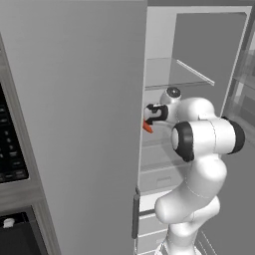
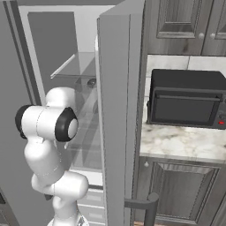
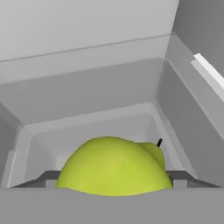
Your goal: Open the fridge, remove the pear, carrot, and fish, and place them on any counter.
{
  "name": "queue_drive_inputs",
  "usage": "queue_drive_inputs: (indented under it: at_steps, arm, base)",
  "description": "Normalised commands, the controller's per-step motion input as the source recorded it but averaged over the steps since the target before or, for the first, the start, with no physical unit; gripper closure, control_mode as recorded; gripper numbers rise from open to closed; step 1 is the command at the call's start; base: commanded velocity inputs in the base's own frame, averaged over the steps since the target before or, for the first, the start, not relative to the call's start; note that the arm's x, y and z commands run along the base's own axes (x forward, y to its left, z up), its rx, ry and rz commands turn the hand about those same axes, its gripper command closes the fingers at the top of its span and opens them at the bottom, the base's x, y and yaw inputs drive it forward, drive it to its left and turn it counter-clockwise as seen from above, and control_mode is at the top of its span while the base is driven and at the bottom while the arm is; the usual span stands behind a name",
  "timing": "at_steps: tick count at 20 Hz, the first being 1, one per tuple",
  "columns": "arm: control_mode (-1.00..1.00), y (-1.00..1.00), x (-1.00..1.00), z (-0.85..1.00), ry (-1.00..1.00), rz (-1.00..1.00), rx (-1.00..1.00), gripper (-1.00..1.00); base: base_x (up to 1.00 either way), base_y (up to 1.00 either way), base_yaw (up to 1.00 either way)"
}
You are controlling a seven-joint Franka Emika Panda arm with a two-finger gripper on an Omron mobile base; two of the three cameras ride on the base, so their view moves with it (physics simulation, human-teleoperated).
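The fridge [image 1: 74,124] stands with its right door [image 2: 115,114] swung open, and my arm reaches into the white interior. The yellow-green pear [image 3: 113,168] lies close in front of the hand camera on a clear glass shelf. It fills the gap between the two dark fingertips [image 3: 41,179] of my gripper [image 3: 113,183], which stand on either side of it; whether they press it does not show. In the left base view the gripper [image 1: 148,115] is at the door edge. A small orange-red piece [image 1: 147,127] pokes out just below it; carrot or fish, I cannot tell.
A clear glass shelf [image 1: 179,74] hangs above the hand. Drawers [image 1: 149,199] sit low in the fridge. Right of the open door, a black microwave [image 2: 185,97] stands on the marble counter [image 2: 185,143]. A dark oven panel [image 1: 10,149] is at the far left.
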Motion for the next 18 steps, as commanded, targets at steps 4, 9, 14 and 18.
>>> queue_drive_inputs:
  at_steps: [4, 9, 14, 18]
  arm:
    - [-1.00, -0.06, 0.04, -0.51, 0.00, -0.03, 0.08, 1.00]
    - [-1.00, -0.08, -0.02, -0.62, -0.07, -0.06, 0.03, 1.00]
    - [-1.00, -0.05, -0.53, -0.20, -0.08, -0.01, 0.00, 1.00]
    - [-1.00, -0.13, -0.99, 0.05, -0.01, 0.00, -0.01, 1.00]
  base:
    - [0.00, 0.00, 0.00]
    - [0.00, 0.00, 0.00]
    - [0.00, 0.00, 0.00]
    - [0.00, 0.00, 0.00]
